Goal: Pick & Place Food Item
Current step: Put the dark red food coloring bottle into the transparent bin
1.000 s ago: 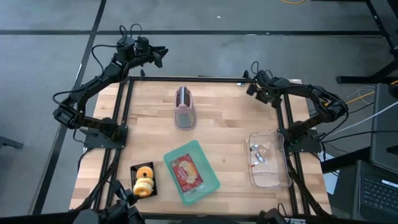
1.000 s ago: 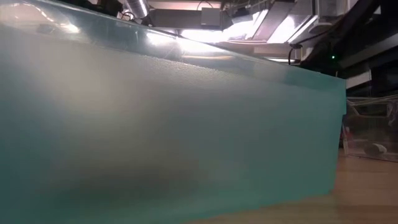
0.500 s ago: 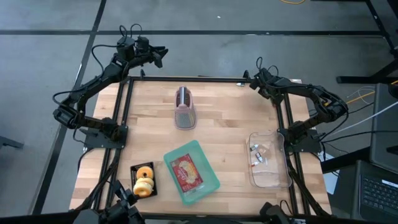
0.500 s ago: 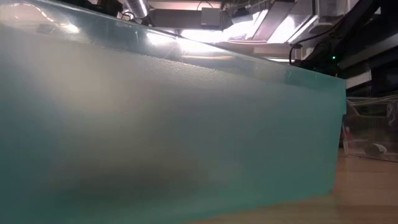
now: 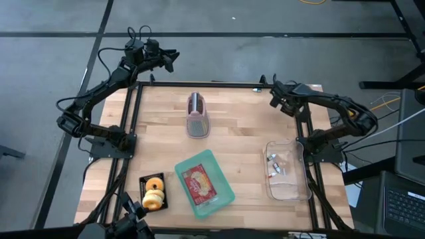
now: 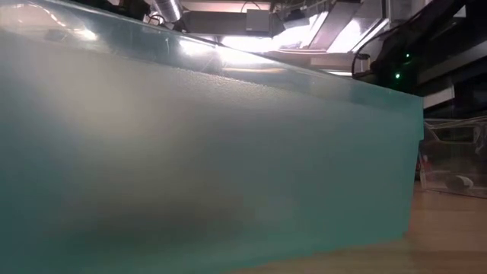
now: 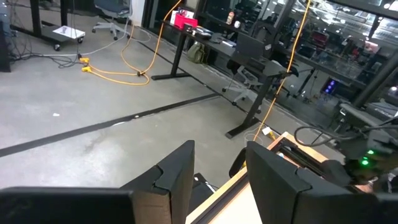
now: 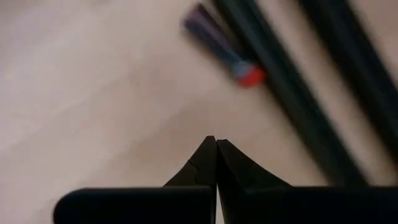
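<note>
A red food packet (image 5: pixel 200 184) lies in a teal tray (image 5: pixel 222 199) at the table's near middle; the tray's wall (image 6: pixel 205 152) fills the low view. Three doughnuts (image 5: pixel 153 191) sit in a black tray at the near left. A pink rack (image 5: pixel 197 116) stands at the far middle. My left gripper (image 5: pixel 174 57) is open and empty beyond the table's far left corner; it also shows in the left wrist view (image 7: pixel 219 169). My right gripper (image 5: pixel 273 94) is shut and empty over the far right corner; in the right wrist view (image 8: pixel 216 146) it hangs above bare wood.
A clear plastic box (image 5: pixel 287 170) with a few small items stands at the near right; it also shows in the low view (image 6: pixel 454 164). A black frame rail (image 5: pixel 199 84) runs along the table's far edge, with other rails along both sides. Bare wood lies between the rack and the trays.
My right arm has shifted a little at the table's far right corner, its gripper ending slightly nearer the table's near edge. Nothing on the table has moved.
</note>
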Motion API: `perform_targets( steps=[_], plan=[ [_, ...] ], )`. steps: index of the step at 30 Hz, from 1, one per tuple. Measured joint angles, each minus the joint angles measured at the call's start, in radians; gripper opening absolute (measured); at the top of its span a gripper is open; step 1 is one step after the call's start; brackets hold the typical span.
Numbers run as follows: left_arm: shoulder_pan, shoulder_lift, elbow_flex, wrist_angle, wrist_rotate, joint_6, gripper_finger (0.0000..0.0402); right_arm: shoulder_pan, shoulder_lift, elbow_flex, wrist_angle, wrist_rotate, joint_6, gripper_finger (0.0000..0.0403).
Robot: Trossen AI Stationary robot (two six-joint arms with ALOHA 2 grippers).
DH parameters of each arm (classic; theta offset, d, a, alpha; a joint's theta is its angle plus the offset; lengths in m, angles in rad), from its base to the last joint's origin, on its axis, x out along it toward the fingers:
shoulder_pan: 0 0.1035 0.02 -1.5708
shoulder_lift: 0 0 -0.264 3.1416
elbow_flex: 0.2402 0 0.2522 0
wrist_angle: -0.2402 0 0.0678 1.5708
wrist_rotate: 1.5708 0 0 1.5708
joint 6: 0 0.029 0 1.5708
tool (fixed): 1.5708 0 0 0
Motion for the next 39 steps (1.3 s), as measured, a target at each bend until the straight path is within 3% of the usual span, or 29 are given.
perform_targets(
  steps=[13,22,32,39],
  plan=[
    [0.0,0.0,0.0,0.0,0.0,0.014,0.0141,-0.026,0.053,-0.042,-0.095,-0.021,-0.031,0.0],
    [0.022,0.0,0.0,0.0,-0.008,0.026,0.0141,-0.104,0.056,-0.131,0.008,-0.001,-0.009,0.0],
    [0.054,0.0,0.0,0.0,-0.02,0.013,0.0141,-0.167,0.056,-0.131,0.055,0.01,-0.037,0.0],
    [0.053,0.0,0.0,0.0,-0.019,0.013,0.0141,-0.199,0.056,-0.09,0.202,0.013,-0.042,0.0]
  ],
)
